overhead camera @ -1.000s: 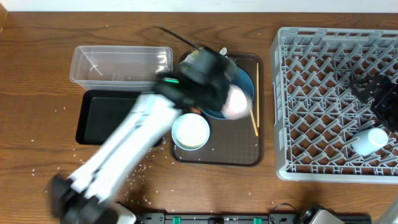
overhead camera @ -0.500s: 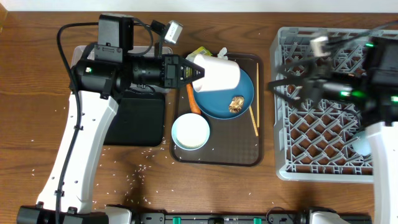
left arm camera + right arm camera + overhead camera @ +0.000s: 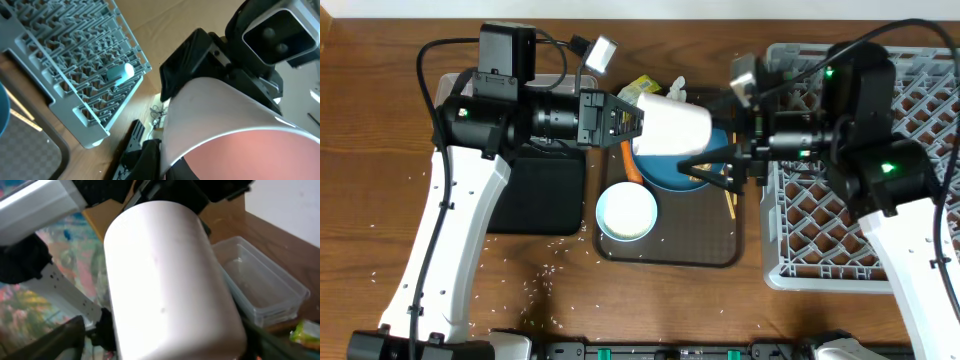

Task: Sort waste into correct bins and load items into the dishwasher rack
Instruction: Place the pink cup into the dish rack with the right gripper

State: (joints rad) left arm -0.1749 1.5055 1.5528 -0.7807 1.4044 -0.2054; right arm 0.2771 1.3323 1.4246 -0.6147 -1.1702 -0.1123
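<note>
**Step in hand (judged):** transfer of the pink cup from the left arm to the right arm, for loading into the rack (image 3: 800,240).

**Location of the pink cup.** The pink cup (image 3: 672,125) is held clear of the counter, above the dish (image 3: 665,180) on the brown tray (image 3: 670,250). It touches nothing but the left tool.

**Left tool.** The left tool (image 3: 635,120) is pinching the pink cup at its rim end. The left wrist view shows the pink inside of the cup close to the lens.

**Right tool.** The right tool (image 3: 708,145) is spread. In the right wrist view its fingers (image 3: 65,340) show at the two lower corners, with the cup wall between and beyond them. No contact can be confirmed.

**Governing relation.**
- The pink cup lies directly to the left of the right tool, base end nearest.
- Its long axis runs left to right across the counter, roughly level and in line with both tools.
- The mouth points toward the left arm. The closed base points toward the right arm and the rack.
- The right arm is the nearer one to both base and rack.

**Next move (judged):** the right tool must close across the wall, square to the long axis, before the left tool lets go. The wall looks smooth, so a shallow hold near the base may slip.
</note>
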